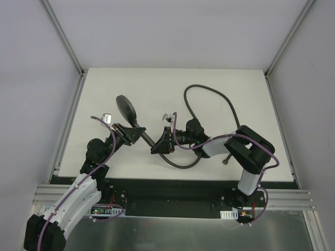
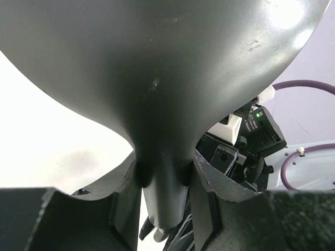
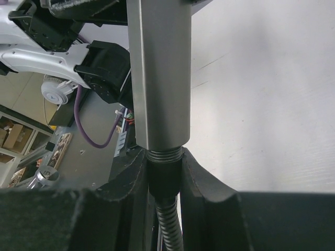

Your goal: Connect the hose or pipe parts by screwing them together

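Observation:
The dark grey shower head [image 1: 125, 107] lies left of the table's centre, with its straight handle [image 1: 145, 136] pointing right and toward me. My left gripper [image 1: 133, 135] is shut on the handle just below the head. In the left wrist view the head's back [image 2: 157, 78] fills the frame above the left gripper [image 2: 163, 178]. My right gripper [image 1: 159, 145] is shut on the hose's end fitting [image 3: 164, 180], which meets the handle's threaded end [image 3: 165, 154]; a few threads show. The hose [image 1: 214, 94] loops behind my right arm, and its free end [image 1: 226, 161] rests near the front edge.
The white table [image 1: 157, 83] is bounded by metal frame rails [image 1: 70, 125] on the left and right, with grey walls beyond. A loop of hose [image 1: 183, 164] sags below the right gripper. My right arm's body [image 1: 251, 151] stands over the table's right front.

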Robot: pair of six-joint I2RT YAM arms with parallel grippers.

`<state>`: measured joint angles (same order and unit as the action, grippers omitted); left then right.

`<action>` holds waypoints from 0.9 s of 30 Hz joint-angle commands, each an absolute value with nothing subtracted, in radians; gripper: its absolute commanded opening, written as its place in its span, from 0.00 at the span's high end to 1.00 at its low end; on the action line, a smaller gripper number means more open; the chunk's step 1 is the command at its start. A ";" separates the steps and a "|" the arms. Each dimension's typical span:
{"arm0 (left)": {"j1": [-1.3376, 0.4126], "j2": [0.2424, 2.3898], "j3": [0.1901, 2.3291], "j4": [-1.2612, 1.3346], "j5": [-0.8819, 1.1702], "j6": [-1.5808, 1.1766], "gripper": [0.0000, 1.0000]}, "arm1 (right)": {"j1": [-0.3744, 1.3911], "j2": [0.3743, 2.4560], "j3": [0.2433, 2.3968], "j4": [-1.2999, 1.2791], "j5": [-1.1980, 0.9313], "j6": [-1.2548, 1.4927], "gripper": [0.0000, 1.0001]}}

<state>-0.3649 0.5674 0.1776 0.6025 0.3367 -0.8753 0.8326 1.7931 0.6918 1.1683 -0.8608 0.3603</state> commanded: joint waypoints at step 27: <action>-0.390 0.669 0.415 0.077 0.011 -0.845 1.00 | 1.024 1.471 0.613 0.748 -0.069 -0.157 0.29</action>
<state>-0.3809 0.6510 0.3202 0.1184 0.1047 -0.8242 0.8547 1.6459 0.5537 1.0607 -0.4923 0.1745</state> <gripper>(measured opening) 0.330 0.681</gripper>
